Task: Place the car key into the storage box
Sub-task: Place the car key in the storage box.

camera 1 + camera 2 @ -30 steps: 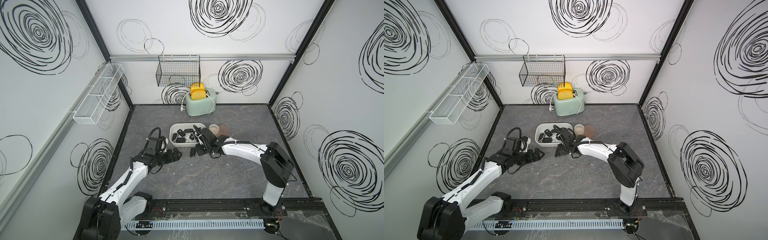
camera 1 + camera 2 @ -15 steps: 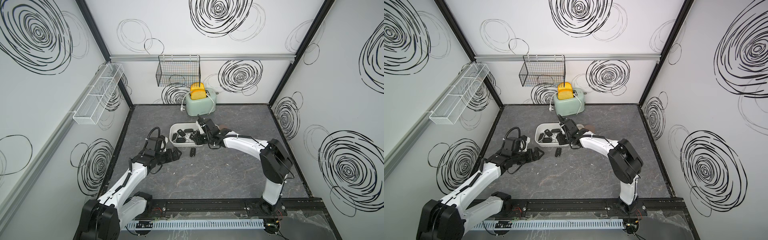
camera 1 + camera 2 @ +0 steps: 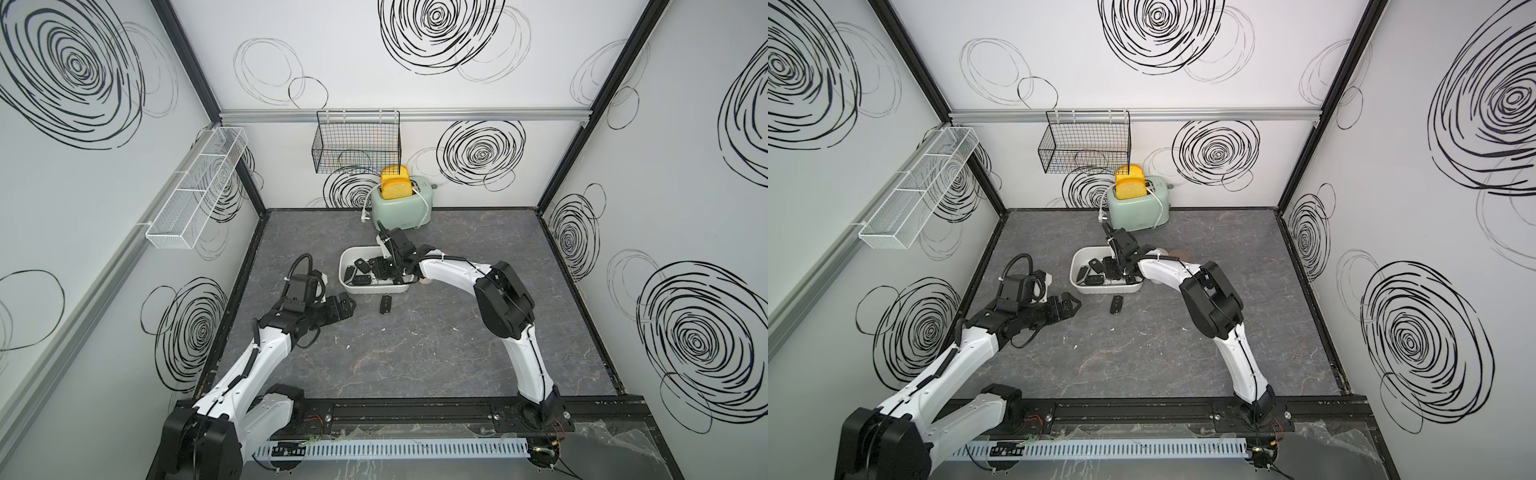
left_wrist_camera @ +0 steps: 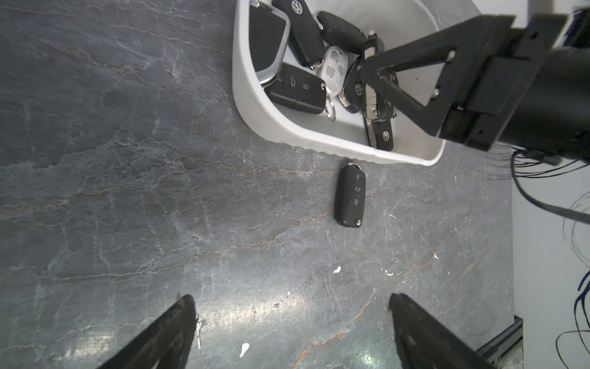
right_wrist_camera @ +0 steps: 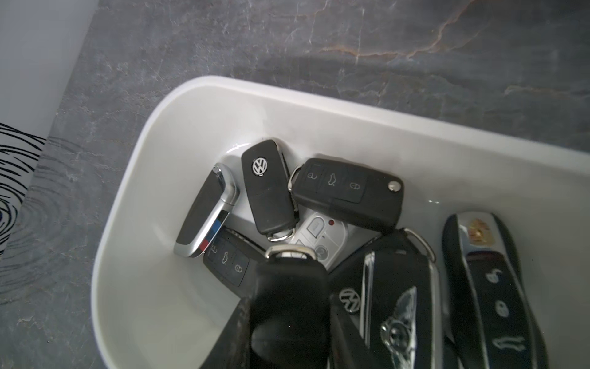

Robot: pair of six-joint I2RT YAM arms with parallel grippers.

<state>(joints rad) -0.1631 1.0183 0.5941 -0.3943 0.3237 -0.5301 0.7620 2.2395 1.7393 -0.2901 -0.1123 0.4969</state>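
Clamped a black car key point(image 5: 287, 287) between the closed-down jaws of the right gripper point(image 5: 289, 316), over the inside of the white storage box point(image 5: 127, 191). Beneath it, in the box, noted a heap of key fobs point(image 5: 271, 191), several with VW badges. Noted a second black flip key point(image 4: 350, 195) flat on the grey stone-look table point(image 4: 127, 191), just beside the box's near wall. Held the left gripper point(image 4: 290, 303) spread wide and empty, low over the table near that loose key. Behind the box, spotted a mint-green toaster point(image 3: 401, 210).

The storage box point(image 3: 365, 289) is white, the car key point(image 5: 289, 287) black, the toaster point(image 3: 401, 212) mint.
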